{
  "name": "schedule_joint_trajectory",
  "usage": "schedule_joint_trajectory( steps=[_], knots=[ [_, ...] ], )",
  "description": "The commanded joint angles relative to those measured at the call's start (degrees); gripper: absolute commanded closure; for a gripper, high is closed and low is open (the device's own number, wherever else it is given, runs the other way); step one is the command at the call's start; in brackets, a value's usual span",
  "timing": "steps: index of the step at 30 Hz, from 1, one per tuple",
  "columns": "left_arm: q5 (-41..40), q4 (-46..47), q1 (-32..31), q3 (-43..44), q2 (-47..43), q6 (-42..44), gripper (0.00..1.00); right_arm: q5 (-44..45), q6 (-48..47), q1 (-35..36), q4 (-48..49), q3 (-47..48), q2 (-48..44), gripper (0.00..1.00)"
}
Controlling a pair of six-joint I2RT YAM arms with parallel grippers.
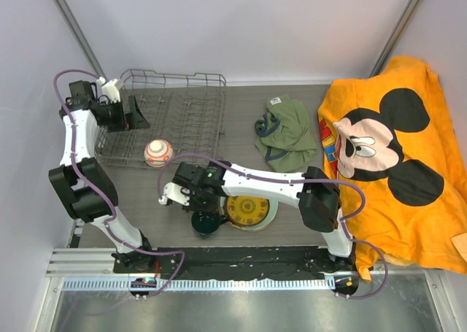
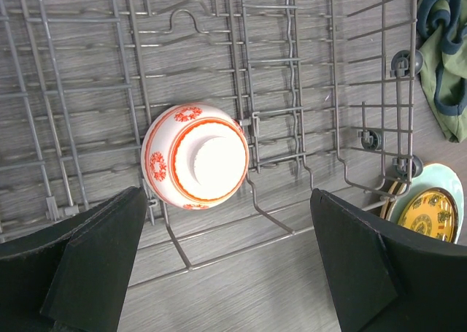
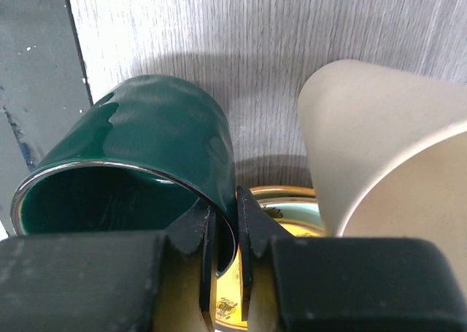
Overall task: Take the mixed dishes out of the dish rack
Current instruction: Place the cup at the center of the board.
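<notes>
The grey wire dish rack (image 1: 191, 113) stands at the back left. A red-and-white bowl (image 1: 158, 153) lies upside down in its near part. My left gripper (image 1: 137, 117) hovers over the rack, open and empty. In the left wrist view the bowl (image 2: 195, 155) is just beyond the wide-apart fingers (image 2: 87, 263). My right gripper (image 3: 225, 201) is shut on the rim of the dark green mug (image 3: 146, 149), one finger inside and one outside. The mug (image 1: 205, 225) is near the front edge, beside the yellow plate (image 1: 248, 210) stacked on the pale green plate (image 1: 271, 215). A beige cup (image 3: 372, 142) stands close behind the mug.
An olive-green cloth (image 1: 286, 133) lies right of the rack. A large orange Mickey Mouse towel (image 1: 394, 149) covers the table's right side. The rack's raised wire sides (image 2: 394, 91) stand between the bowl and the plates (image 2: 430, 211).
</notes>
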Motion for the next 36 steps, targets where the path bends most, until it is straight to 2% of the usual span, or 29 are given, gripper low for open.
schedule_joint_trajectory(
  steps=[1,36],
  knots=[
    [1.86,1.77,-0.08,-0.26,-0.41,0.81,0.00,0.16,-0.57,0.25,1.31,4.91,-0.65,0.99],
    [2.74,1.42,0.09,-1.31,1.09,2.83,0.00,1.56,-2.85,0.25,0.17,11.50,6.20,0.99]
  ],
)
